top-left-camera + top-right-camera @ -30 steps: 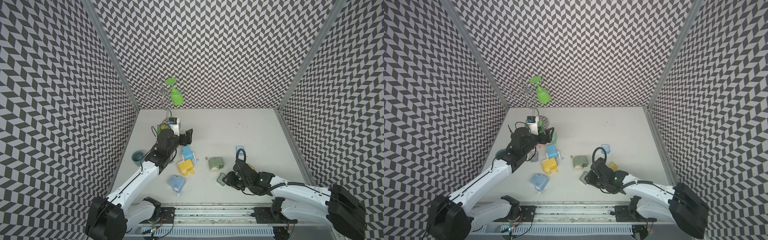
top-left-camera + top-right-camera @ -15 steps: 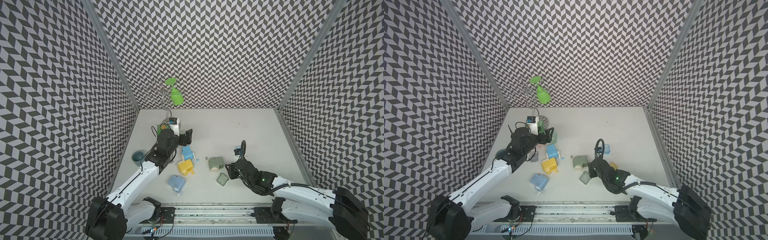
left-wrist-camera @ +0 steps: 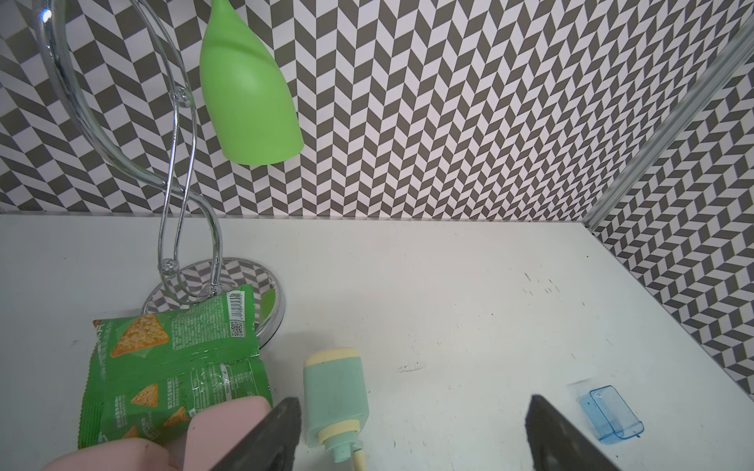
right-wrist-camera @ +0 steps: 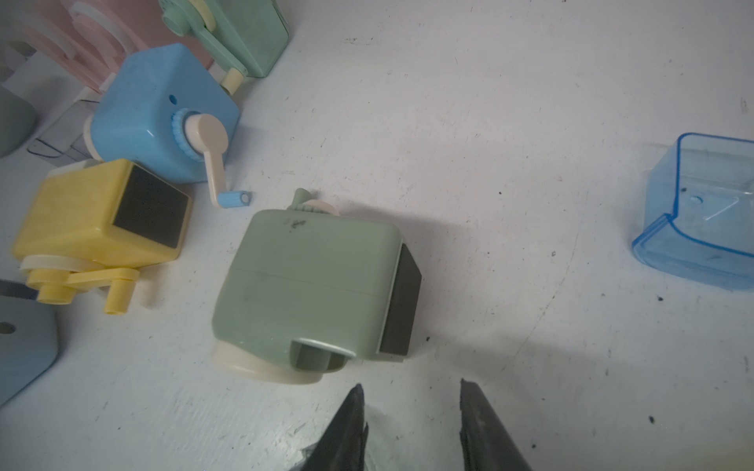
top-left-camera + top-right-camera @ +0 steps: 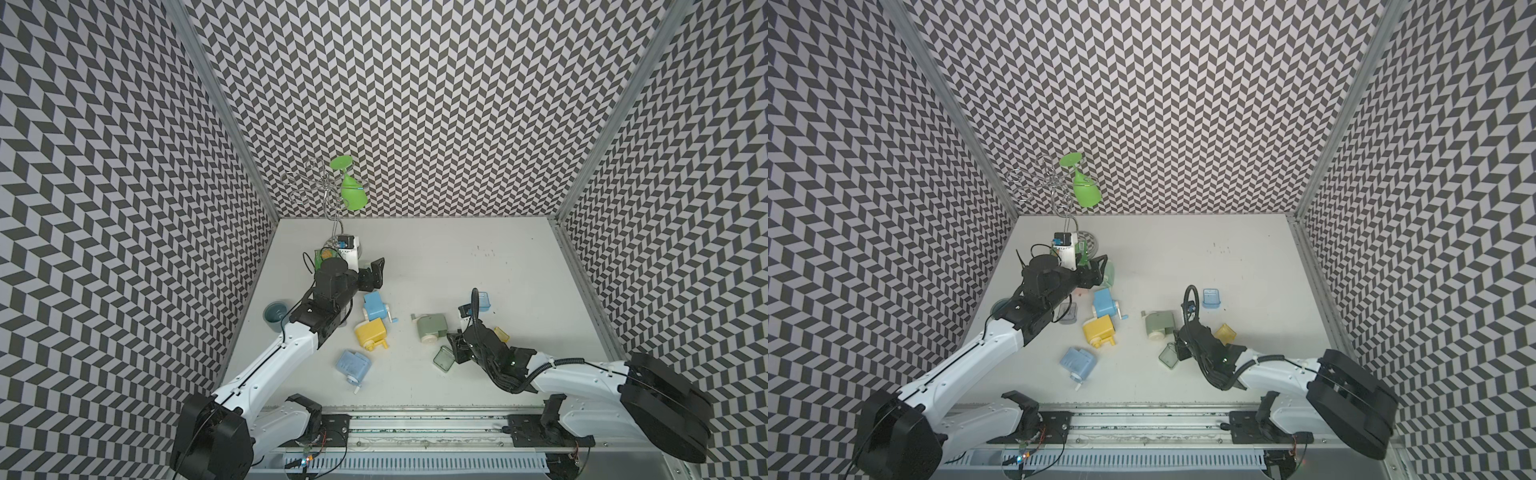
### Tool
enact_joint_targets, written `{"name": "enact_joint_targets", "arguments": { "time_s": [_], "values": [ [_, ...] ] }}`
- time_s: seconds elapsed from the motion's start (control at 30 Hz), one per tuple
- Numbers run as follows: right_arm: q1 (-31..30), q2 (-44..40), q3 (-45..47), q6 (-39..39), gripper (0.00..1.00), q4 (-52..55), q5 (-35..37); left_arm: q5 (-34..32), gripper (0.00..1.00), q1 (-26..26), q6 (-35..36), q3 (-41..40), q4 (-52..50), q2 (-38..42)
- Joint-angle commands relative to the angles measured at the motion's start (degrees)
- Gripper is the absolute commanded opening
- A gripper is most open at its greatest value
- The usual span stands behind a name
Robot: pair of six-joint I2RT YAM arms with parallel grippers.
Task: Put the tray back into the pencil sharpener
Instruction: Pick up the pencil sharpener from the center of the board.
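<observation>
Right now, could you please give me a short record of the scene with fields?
green sharpener: on the table, no tray in it
green tray: on the table, apart from the green sharpener, beside the right arm
right fingers: apart, nothing between them
left fingers: wide apart, nothing held, near mint sharpener
other loose trays: blue tray, yellow tray

Bright diffuse overhead light, soft faint shadows on the table (image 5: 457,266), both top views sharp, wall pattern (image 5: 104,249) stretched toward 4 and 8 o'clock, right wrist view hazy
</observation>
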State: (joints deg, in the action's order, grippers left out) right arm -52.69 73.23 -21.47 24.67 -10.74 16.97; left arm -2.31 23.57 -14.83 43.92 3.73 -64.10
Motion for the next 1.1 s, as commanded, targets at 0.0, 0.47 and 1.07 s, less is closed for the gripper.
{"name": "enact_joint_targets", "arguments": {
  "time_s": [0.0,0.47,1.07],
  "values": [
    [0.2,2.6,-0.5,-1.1,0.39,-7.8,1.0,-0.6,0.87,-0.2,0.6,1.4,-0.8,0.1],
    [1.1,14.5,-2.3,-0.9,0.26,-20.2,3.8,-0.9,0.87,-0.2,1.0,1.0,-0.5,0.1],
    [2.8,17.4,-1.0,-6.4,0.00,-29.6,1.2,-0.7,0.88,1.0,1.3,0.6,-0.1,-2.1]
  ]
}}
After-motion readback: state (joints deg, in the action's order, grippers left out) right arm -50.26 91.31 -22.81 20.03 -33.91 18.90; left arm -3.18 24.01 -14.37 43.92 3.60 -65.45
